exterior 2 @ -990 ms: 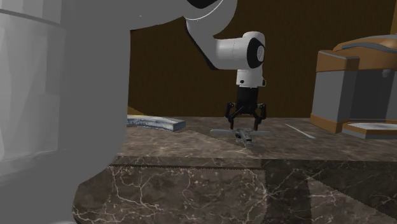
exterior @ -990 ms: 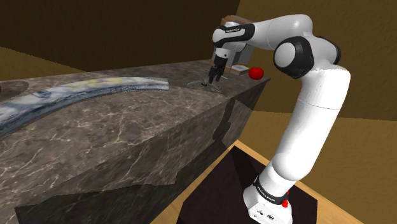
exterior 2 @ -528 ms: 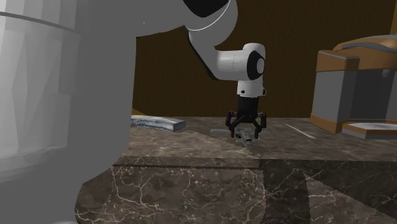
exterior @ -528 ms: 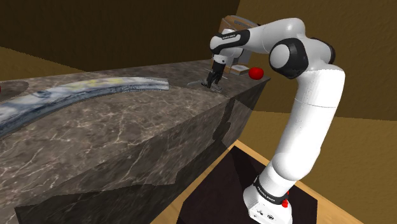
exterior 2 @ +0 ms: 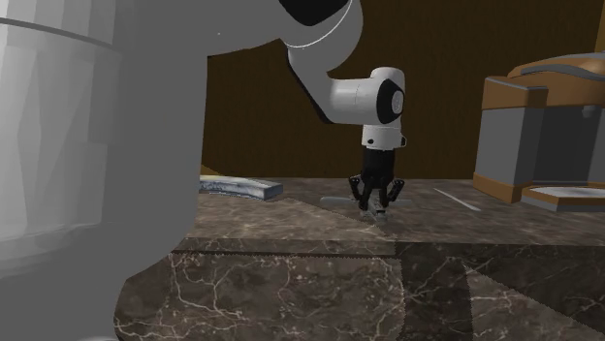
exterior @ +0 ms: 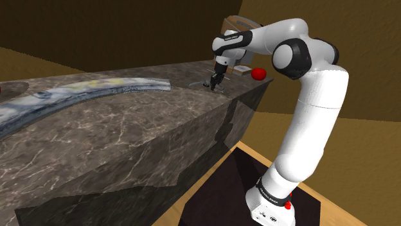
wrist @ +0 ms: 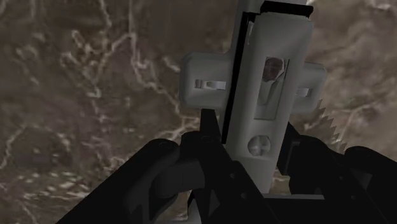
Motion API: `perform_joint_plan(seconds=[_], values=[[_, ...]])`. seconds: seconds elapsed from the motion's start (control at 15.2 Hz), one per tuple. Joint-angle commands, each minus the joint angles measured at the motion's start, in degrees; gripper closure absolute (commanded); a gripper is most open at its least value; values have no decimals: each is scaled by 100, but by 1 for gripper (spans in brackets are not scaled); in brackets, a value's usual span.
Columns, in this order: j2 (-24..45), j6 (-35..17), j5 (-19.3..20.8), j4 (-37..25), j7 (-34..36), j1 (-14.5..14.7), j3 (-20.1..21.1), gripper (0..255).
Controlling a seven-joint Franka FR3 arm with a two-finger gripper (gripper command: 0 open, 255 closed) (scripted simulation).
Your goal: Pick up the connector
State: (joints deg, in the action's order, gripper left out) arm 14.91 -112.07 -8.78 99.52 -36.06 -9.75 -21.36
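The connector point(wrist: 210, 86) is a small grey cross-shaped piece with a long flat bar, lying on the dark marble counter point(exterior: 128, 135) near its far end. My black gripper point(wrist: 249, 127) points straight down onto it, and the fingers point(wrist: 208, 124) clasp the bar from both sides. In the shoulder view the gripper point(exterior: 215, 82) stands low on the counter top with the connector point(exterior: 219, 88) under it. In the second exterior view the gripper point(exterior 2: 374, 205) has its fingers drawn together, and the connector's grey end point(exterior 2: 334, 201) sticks out to that view's left.
A long curved grey-blue object point(exterior: 96, 88) lies across the counter. A red ball-like thing point(exterior: 258, 73) and a pale flat item point(exterior: 242, 68) sit at the far corner. An orange and grey box point(exterior 2: 543, 126) stands at the second exterior view's right. The counter edge point(exterior: 225, 112) drops off nearby.
The gripper came down over the connector, and its fingers, spread wide a second ago, have shut on the connector's bar.
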Motion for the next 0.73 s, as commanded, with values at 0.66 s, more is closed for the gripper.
perform_joint_plan(seconds=[0.66], values=[[-97, 497, 55, -385, 47, 1, -13, 255]])
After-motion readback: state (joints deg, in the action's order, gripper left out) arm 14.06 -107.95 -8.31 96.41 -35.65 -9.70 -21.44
